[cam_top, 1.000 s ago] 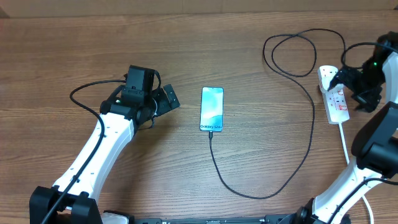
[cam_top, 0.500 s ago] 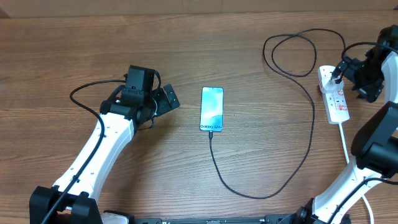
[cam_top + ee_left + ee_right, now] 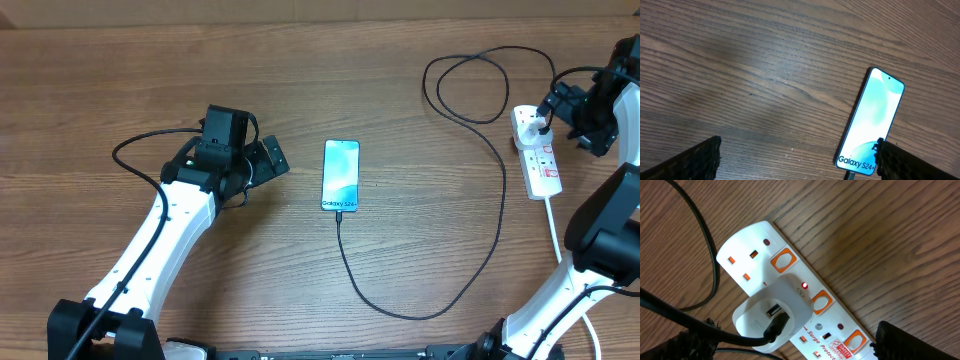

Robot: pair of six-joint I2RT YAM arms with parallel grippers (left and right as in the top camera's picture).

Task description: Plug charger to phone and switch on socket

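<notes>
Right wrist view: red lamp (image 3: 804,285) lit on long white plastic power strip (image 3: 747,250); lift wide-open right gripper (image 3: 807,340) clear of thin black cable (image 3: 775,322).

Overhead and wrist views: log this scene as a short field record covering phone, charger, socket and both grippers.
device: Galaxy S24+ phone flat on the wooden table, screen lit
cable: black charger cable, one end in the phone's bottom edge, other in a white adapter
strip: white power strip, adapter in its middle outlet
light: red indicator light beside that outlet glows; looks switched on
left arm: left gripper open, empty, apart from the phone
right arm: right gripper open, empty, above the adapter
</notes>
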